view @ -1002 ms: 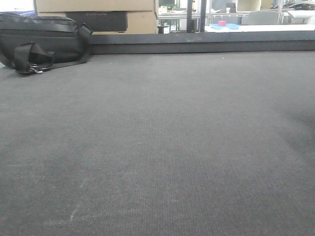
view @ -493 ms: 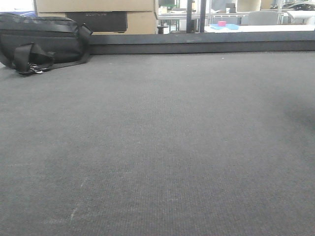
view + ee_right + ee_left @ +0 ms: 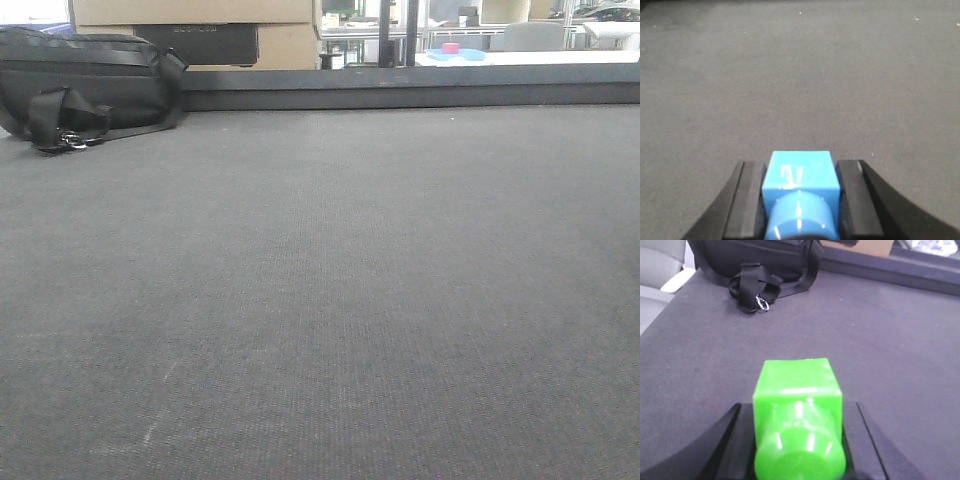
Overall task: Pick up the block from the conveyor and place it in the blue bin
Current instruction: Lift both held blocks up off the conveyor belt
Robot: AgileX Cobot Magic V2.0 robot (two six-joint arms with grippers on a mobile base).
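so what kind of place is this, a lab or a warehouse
Probably a robotics lab or workshop: a wide dark belt surface, cardboard boxes stacked behind it, and white work tables beyond. A black bag lies on the belt.

The green block (image 3: pixel 797 400) in my left pincer (image 3: pixel 797 412) is smooth, glossy plastic; the blue block (image 3: pixel 799 172) in my right pincer (image 3: pixel 800 175) shines alike. The conveyor (image 3: pixel 320 300) is matt, finely woven grey cloth. The bag (image 3: pixel 755 260) is black fabric with a metal clip (image 3: pixel 761 302)
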